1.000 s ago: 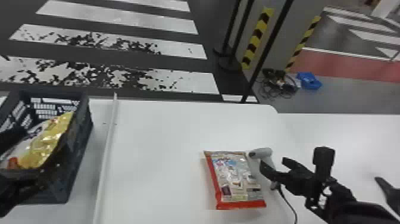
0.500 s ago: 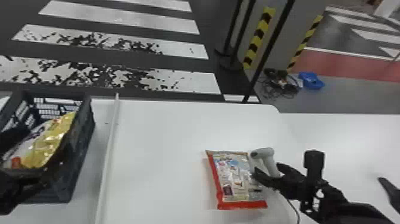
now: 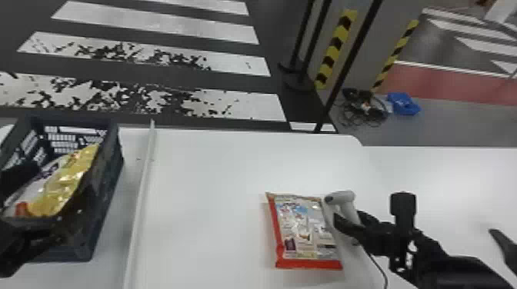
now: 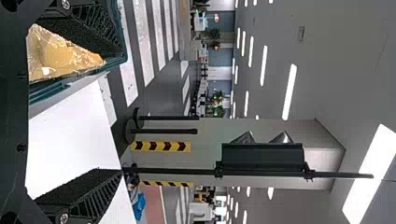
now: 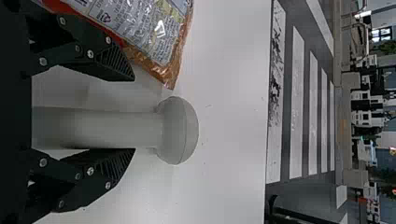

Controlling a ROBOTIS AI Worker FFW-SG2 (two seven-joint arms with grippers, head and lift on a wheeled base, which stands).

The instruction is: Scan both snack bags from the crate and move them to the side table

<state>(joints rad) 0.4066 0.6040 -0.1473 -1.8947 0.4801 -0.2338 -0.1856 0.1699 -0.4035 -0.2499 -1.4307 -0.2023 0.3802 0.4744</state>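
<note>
White tabletop point(image 3: 215, 173); beyond far edge, dark floor point(image 3: 173, 40), worn white stripes point(image 3: 261, 105), red patch point(image 3: 442, 86); grey ceiling point(image 4: 345, 60), bright strip lights point(image 4: 289, 92).

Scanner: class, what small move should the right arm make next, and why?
Probably close the right gripper on the handle of the scanner. Its fingers stand open on either side of the handle, with a gap on the side toward the snack bag, which lies beside the scanner on the table; scanning it likely needs a firm grip first.
</note>
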